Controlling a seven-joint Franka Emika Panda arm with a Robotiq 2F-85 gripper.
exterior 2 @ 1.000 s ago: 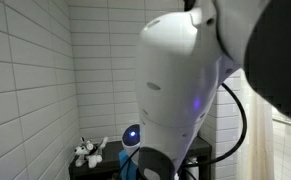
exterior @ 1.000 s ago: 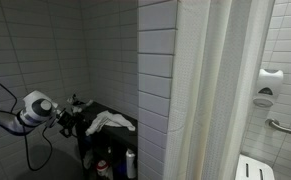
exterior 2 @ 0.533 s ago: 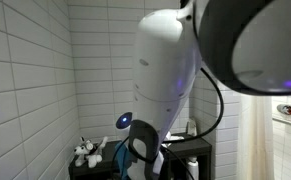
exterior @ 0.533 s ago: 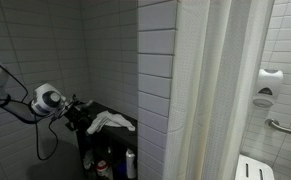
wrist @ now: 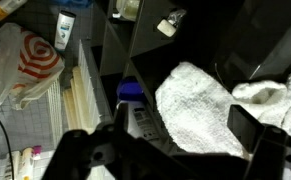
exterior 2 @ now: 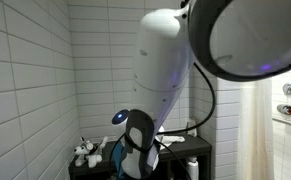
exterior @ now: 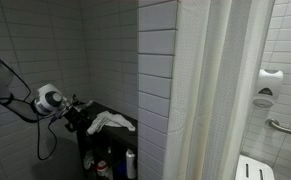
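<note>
Wrist view: the claw (wrist: 175,152), spread wide and empty, has advanced to hover over the white towel (wrist: 197,110), now directly below its fingers (wrist: 82,150).

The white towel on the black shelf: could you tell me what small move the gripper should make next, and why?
Probably lower straight onto the towel: the gripper hangs open above it, and the towel lies loose on the shelf.

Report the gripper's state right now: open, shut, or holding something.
Gripper: open, holding nothing, jaws spread wide above the crumpled white cloth towel.
</note>
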